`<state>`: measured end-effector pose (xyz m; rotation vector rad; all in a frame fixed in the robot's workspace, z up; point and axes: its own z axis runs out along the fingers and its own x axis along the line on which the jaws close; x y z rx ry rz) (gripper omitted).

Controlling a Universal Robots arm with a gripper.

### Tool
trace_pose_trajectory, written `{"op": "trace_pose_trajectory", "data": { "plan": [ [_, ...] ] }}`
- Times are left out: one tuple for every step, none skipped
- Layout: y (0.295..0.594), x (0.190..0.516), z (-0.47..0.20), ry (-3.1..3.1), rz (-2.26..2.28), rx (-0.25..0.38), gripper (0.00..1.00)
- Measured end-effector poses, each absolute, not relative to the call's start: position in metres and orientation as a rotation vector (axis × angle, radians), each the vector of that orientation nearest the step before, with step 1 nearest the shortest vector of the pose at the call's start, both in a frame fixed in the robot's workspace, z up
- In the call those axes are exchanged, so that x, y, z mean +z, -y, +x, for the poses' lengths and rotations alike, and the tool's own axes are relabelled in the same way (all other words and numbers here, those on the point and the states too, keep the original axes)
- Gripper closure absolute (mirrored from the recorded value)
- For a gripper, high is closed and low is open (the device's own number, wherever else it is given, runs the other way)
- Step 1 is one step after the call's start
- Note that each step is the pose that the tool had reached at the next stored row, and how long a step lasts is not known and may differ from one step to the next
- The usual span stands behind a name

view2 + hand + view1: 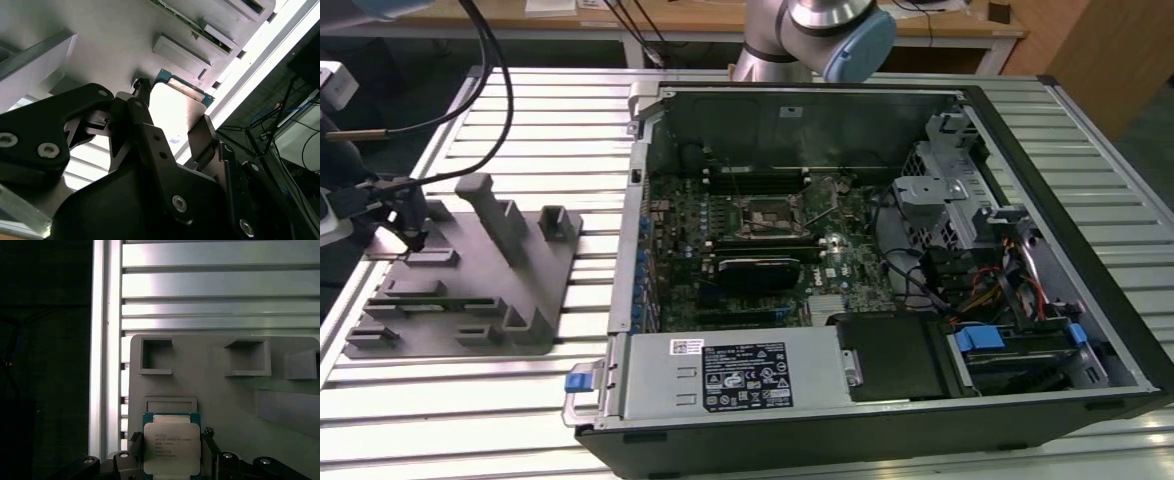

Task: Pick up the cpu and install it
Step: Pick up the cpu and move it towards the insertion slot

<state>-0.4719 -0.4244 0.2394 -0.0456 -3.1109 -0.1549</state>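
As its two black fingers (133, 439) pressed against opposite edges of the cpu (171, 452), the gripper (171, 440) was clenched on that chip. The chip sat squarely between the jaws, its silvery top turned up and a green rim showing around it. In the second wrist view the same grasp showed from the side, the cpu (177, 97) lying flat between the fingers (142, 107) of the gripper (170, 117). Whether the chip rested on the surface beneath or hung just clear of it could not be told.

Directly under the jaws lay the grey fixture (220, 400), with a shallow rectangular frame just past the chip and two square pockets farther out. In the exterior view the gripper (411, 238) stood at one corner of that fixture (520, 290), which rested on a slatted aluminium table (520, 100). Well apart from the jaws, beyond the fixture, stood an open computer case (1087, 190). Its motherboard (720, 190) was exposed, with the black-framed socket (767, 212) near the middle.
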Motion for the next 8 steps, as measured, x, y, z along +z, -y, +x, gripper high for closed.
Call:
{"op": "trace_pose_trajectory", "data": {
  "plan": [
    [0.4244,0.2398,-0.4719,3.111,-0.046,-0.155,0.45],
    [0.4244,0.2399,-0.4719,3.111,-0.046,-0.155,0.45],
    [0.4244,0.2399,-0.4719,3.111,-0.046,-0.155,0.45],
    [0.4244,0.24,-0.4719,3.111,-0.046,-0.155,0.45],
    [0.4244,0.24,-0.4719,3.111,-0.046,-0.155,0.45],
    [0.4244,0.24,-0.4719,3.111,-0.046,-0.155,0.45],
    [0.4244,0.2401,-0.4719,3.111,-0.046,-0.155,0.45],
    [0.4244,0.2401,-0.4719,3.111,-0.046,-0.155,0.45]
  ]
}}
